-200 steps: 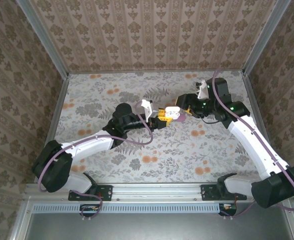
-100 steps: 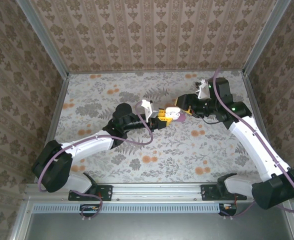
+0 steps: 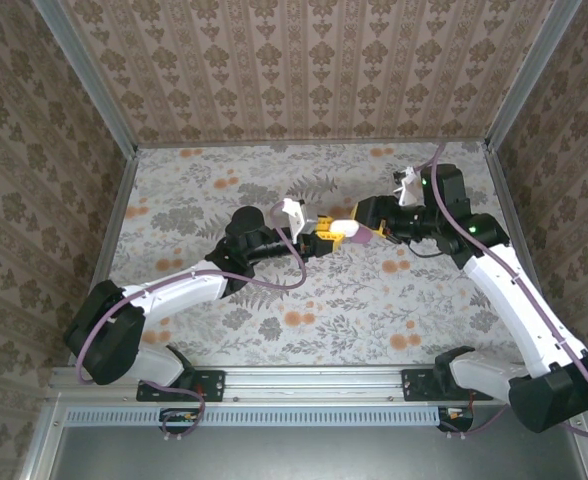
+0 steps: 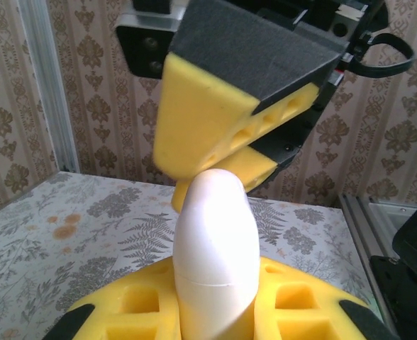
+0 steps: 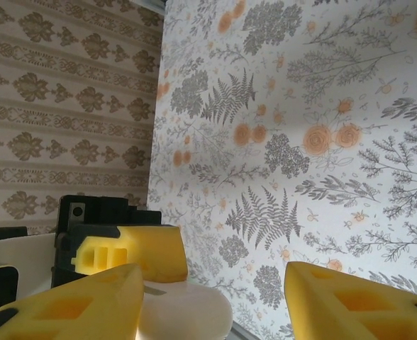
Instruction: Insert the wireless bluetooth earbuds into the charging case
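My left gripper (image 3: 324, 233) is shut on a white pebble-shaped charging case (image 3: 344, 229) and holds it above the middle of the table. In the left wrist view the case (image 4: 215, 241) stands upright between my yellow pads (image 4: 127, 306), lid down, with a thin seam around it. My right gripper (image 3: 368, 221) is just to the case's right, jaws open. In the right wrist view the case (image 5: 187, 312) lies against my left fingertip (image 5: 74, 304), and the other fingertip (image 5: 357, 304) is well apart from it. The earbuds are hidden.
The floral printed table (image 3: 304, 290) lies below both grippers. Patterned walls with metal corner posts (image 3: 109, 110) close in the back and sides. The right gripper's yellow fingers (image 4: 223, 120) hang just above the case in the left wrist view.
My right gripper has moved only a little and is still close to the case. The left arm has stayed put with the case.
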